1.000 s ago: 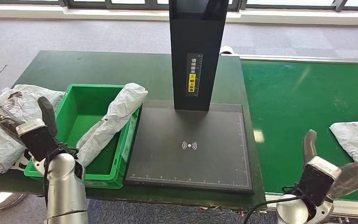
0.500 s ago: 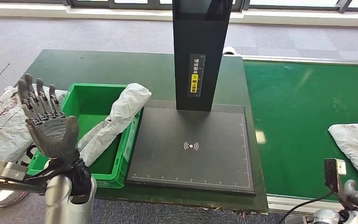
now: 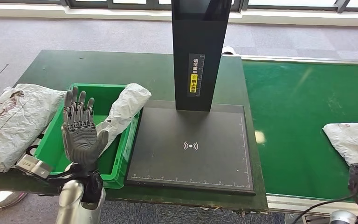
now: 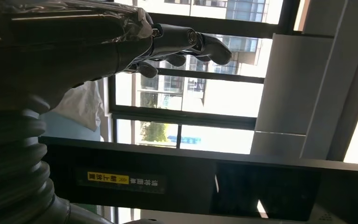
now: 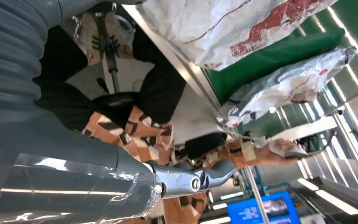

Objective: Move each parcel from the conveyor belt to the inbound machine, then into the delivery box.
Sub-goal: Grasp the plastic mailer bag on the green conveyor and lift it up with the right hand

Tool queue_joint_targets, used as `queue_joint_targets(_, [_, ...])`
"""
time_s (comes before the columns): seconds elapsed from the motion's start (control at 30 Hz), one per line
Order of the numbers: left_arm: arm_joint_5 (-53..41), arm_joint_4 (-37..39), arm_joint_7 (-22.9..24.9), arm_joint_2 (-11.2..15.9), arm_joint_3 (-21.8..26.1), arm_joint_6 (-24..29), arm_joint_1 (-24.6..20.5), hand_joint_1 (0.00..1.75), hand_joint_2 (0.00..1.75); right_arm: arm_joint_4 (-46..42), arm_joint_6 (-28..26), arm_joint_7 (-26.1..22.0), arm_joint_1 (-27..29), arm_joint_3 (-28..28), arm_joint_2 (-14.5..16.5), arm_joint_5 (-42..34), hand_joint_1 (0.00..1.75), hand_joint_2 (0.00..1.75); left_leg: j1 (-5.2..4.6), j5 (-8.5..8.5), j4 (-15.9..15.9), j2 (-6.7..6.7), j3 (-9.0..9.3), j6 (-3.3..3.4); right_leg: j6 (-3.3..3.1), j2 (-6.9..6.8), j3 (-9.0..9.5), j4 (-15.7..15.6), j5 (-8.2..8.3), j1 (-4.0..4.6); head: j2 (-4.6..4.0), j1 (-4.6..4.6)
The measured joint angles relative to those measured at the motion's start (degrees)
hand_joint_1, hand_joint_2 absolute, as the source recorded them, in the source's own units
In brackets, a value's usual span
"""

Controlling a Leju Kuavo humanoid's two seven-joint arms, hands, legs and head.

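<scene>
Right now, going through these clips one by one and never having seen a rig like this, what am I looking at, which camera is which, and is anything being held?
This is a two-legged humanoid robot with silver arms and many-fingered hands. The wide picture comes from its head, looking down at a green table. The other two come from cameras at its wrists and are turned on their side.

In the head view, the left hand is raised, palm open, fingers apart, holding nothing. The right hand shows in its own wrist picture, also holding nothing.

The black plate with a tall post is the inbound machine. Left of it stands the green delivery box, with one grey parcel draped over its rim. Another parcel lies left of the box. A third parcel waits on the green conveyor belt.
</scene>
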Motion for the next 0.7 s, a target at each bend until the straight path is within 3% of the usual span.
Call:
queue_joint_targets(0.2, [-0.2, 2.6, 0.0, 0.0, -0.5, 0.0, 0.1, 0.00, 1.75, 7.1, 2.3, -2.8, -2.8, -1.6, -3.2, -4.8, 0.00, 1.75, 0.00, 0.00, 0.0, 0.00, 0.00, 0.00, 0.00, 0.00, 0.00, 0.0, 0.00, 0.01, 0.00, 0.00])
queue_joint_targets(0.43, [-1.2, 4.6, 0.0, 0.0, -0.8, -0.3, 0.1, 0.00, 1.75, 12.2, 20.5, -9.5, -7.3, -5.7, -5.9, -18.2, 0.00, 1.75, 0.00, 0.01, 0.0, 0.02, -0.01, 0.01, 0.01, 0.01, 0.00, 0.0, 0.01, 0.00, 0.00, 0.00])
queue_joint_targets(0.7, [-2.1, 5.9, 0.0, 0.0, -0.8, -0.3, 0.0, 0.00, 1.75, 14.8, 24.6, -9.0, -12.4, -7.0, -6.8, -20.3, 0.00, 1.75, 0.01, 0.02, 0.0, 0.02, 0.01, 0.01, 0.01, 0.02, 0.01, 0.0, 0.04, 0.01, 0.00, -0.02])
